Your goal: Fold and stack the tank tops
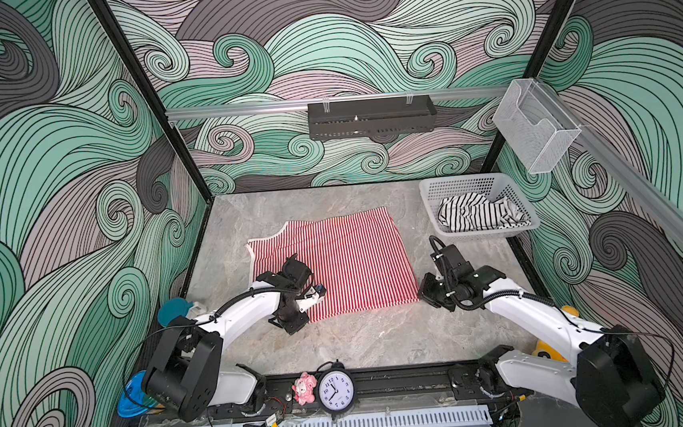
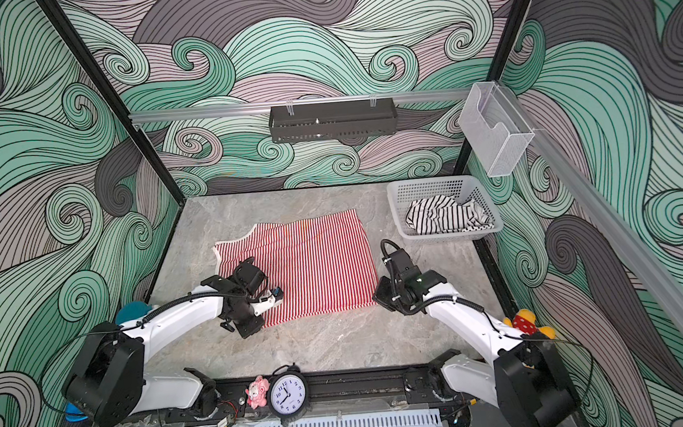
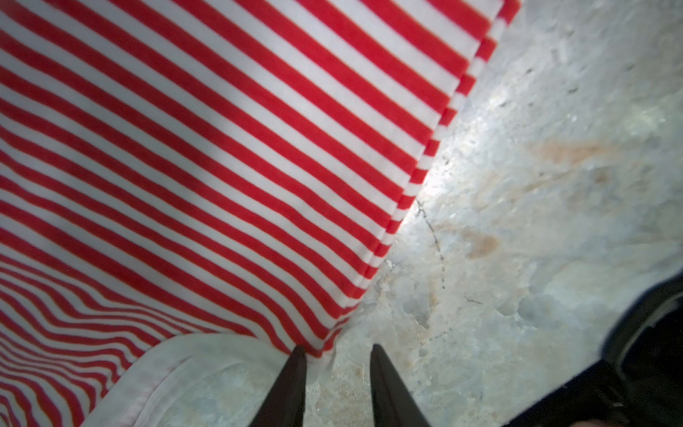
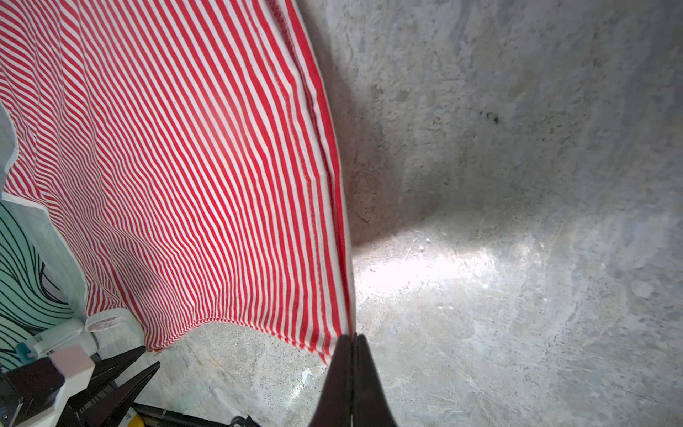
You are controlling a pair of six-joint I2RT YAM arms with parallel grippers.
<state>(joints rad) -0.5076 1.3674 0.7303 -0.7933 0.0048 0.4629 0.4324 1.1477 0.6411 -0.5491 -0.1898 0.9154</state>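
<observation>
The red-and-white tank top (image 1: pixel 343 256) (image 2: pixel 310 263) (image 3: pixel 221 166) (image 4: pixel 184 166) lay spread flat as a rough rectangle in the middle of the grey table (image 1: pixel 362 342). It lay sideways, its thin stripes running near to far, with the stitched hem along the right and the white trim curving at the left. The black-and-white tank top (image 1: pixel 473 214) (image 2: pixel 442 215) sat crumpled in a heap inside the white basket (image 1: pixel 468 183) at the far right, well apart from the red one.

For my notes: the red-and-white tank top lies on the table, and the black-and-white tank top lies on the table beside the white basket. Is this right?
Not quite: the black-and-white tank top lies inside the white basket, not beside it, as both top views show. The red-and-white tank top does lie on the table.
</observation>
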